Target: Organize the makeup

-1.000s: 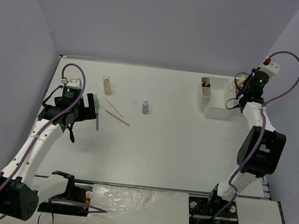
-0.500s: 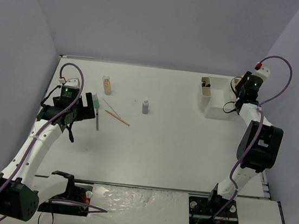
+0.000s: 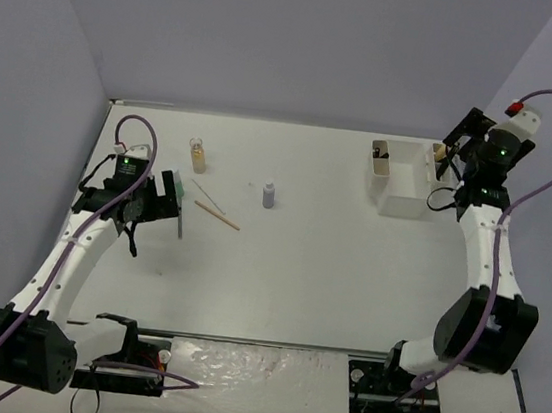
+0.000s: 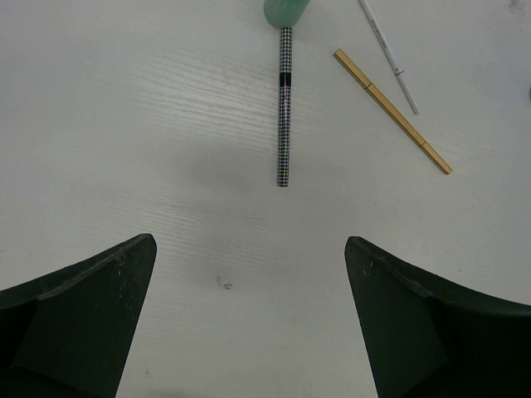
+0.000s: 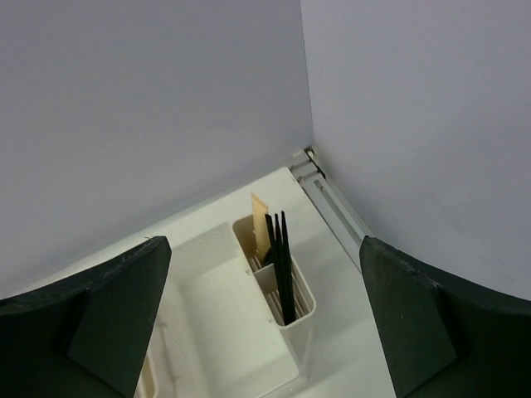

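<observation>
My left gripper (image 3: pixel 163 199) (image 4: pixel 249 242) hangs open over bare table. Just beyond its fingertips lies a makeup brush with a black-and-white checked handle and a green head (image 4: pixel 286 9). To the right lie a tan stick (image 4: pixel 392 109) (image 3: pixel 216 217) and a thin white pencil (image 4: pixel 390 58). An amber bottle (image 3: pixel 198 157) and a grey-purple bottle (image 3: pixel 268 197) stand farther back. My right gripper (image 3: pixel 452 148) (image 5: pixel 264 240) is open above the white box (image 3: pixel 404 194) (image 5: pixel 217 308). The box's end slot holds black pencils (image 5: pixel 282 265) and a tan flat stick (image 5: pixel 260 225).
The box stands at the back right, close to the side wall and a metal rail (image 5: pixel 336 199) along the table edge. A dark item (image 3: pixel 381 157) sits in the box's left slot. Grey walls close in the table on three sides.
My right gripper has opened and pulled up and to the right, away from the box's end slot, with nothing between its fingers. The left arm has barely moved.
</observation>
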